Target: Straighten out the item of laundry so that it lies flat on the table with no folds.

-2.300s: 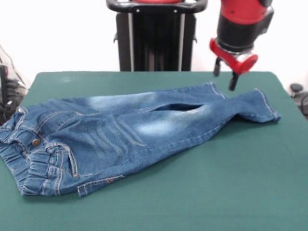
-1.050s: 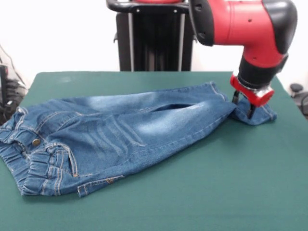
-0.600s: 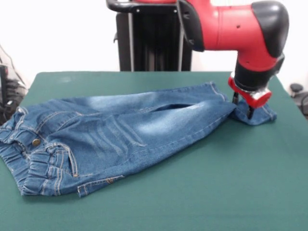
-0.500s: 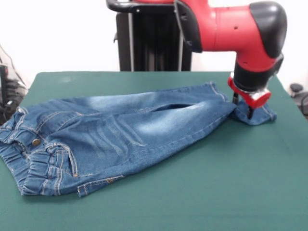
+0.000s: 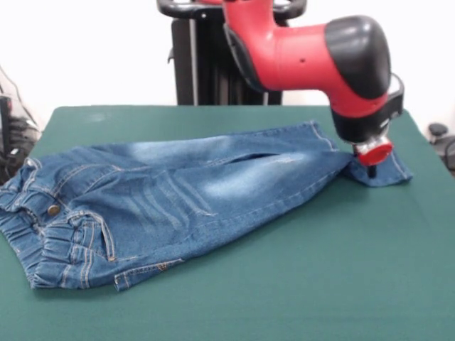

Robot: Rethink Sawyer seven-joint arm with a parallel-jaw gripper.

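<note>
Green felt covered the surface (image 5: 298,284), and the jeans (image 5: 178,199) lay across it, waistband at one end, legs overlapping toward our tool (image 5: 371,169). It pressed down on the folded cuff (image 5: 384,170); whether it gripped cloth we could not tell. We judged that a shallow pinch might slip, leaving the cuff doubled under.

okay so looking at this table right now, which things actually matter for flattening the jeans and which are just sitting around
Part of the job:
- the jeans, lying across the table with one leg end bent
- the green table they lie on
- the gripper, down on the bent leg end at the right

Just around:
- the black stand behind the table
- dark gear at the left edge
</note>
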